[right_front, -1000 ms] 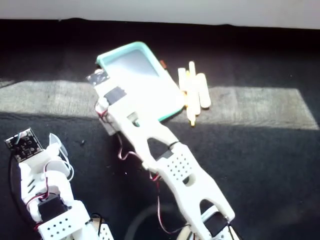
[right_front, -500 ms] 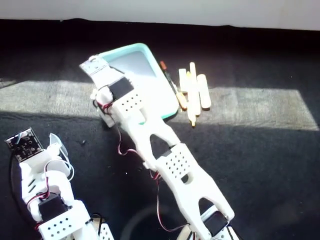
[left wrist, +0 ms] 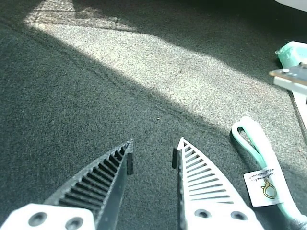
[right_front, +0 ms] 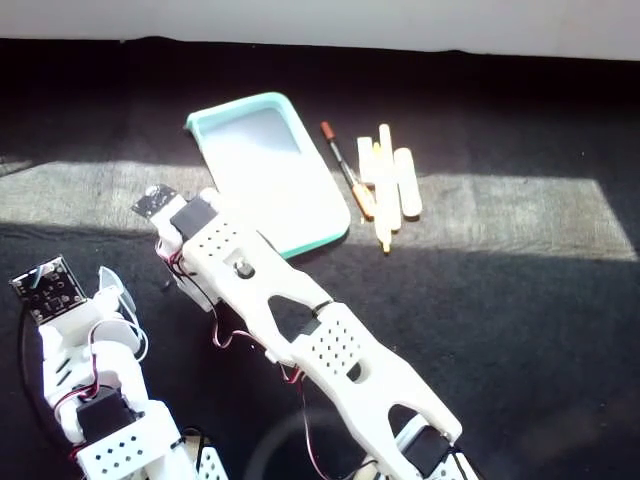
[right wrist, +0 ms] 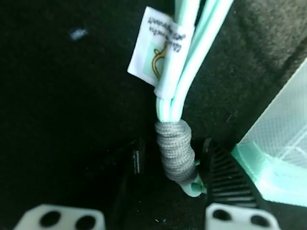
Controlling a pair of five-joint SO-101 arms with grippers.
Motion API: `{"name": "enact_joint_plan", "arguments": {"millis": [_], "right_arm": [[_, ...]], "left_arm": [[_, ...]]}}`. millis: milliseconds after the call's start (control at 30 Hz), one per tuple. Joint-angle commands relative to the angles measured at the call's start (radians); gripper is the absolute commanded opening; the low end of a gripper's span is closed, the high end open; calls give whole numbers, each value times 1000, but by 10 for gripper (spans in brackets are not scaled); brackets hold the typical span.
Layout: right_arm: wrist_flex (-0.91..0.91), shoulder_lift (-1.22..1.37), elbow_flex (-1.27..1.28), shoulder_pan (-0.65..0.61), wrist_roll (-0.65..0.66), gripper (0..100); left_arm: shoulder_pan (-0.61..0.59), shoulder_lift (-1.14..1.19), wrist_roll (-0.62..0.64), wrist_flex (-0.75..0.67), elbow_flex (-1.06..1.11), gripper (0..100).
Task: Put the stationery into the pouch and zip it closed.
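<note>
Though illegible, printed tag (right wrist: 160, 48) on strap (right wrist: 175, 93)

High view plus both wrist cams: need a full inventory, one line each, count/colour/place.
pouch: 1, mint with a clear front, flat on the table
strap: 1, mint loop with a grey wrap, on the table off a pouch corner
tag: 1, white, on the strap
pen: 1, thin, orange-tipped, alongside the pouch's long edge
cream sticks: a bunch, cream/yellow, just past the pen; exact count unclear
table cover: 1, dark fabric crossed by a sunlit band
left gripper: 1, white, open, over bare cover near the strap
right gripper: 1, at the strap's grey wrap, beside the pouch corner
</note>
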Motion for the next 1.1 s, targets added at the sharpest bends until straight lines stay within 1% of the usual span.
{"name": "enact_joint_plan", "arguments": {"millis": [0, 167, 233, 300, 333, 367, 433, 633, 767, 900, 967, 1067], "right_arm": [[7, -12, -2, -2, 11, 205], [7, -10, -1, -1, 11, 199], [7, -10, -1, -1, 12, 138], [7, -10, -10, -1, 12, 14], [7, -18, -12, 1, 12, 2], [7, -24, -13, 10, 12, 22], [7, -30, -67, 30, 12, 3], [10, -105, -288, 125, 51, 7], [10, -162, -394, 139, 52, 7], [10, -171, -433, 143, 51, 7], [10, -168, -430, 157, 48, 7], [7, -120, -441, 173, 48, 7]], "left_arm": [[-2, -1, 8, -17, 18, 158], [-2, -1, 8, -17, 18, 158], [-2, -1, 8, -17, 18, 158], [-2, -1, 8, -17, 18, 158], [-2, -1, 8, -17, 18, 158], [-2, -1, 8, -17, 18, 158], [-2, -1, 8, -17, 18, 158], [-2, -1, 8, -17, 18, 158], [-2, -7, 8, -17, 18, 158], [-1, -8, 8, -17, 10, 159], [24, -2, 8, -17, -8, 160], [125, -2, 8, -17, -33, 162]]}}
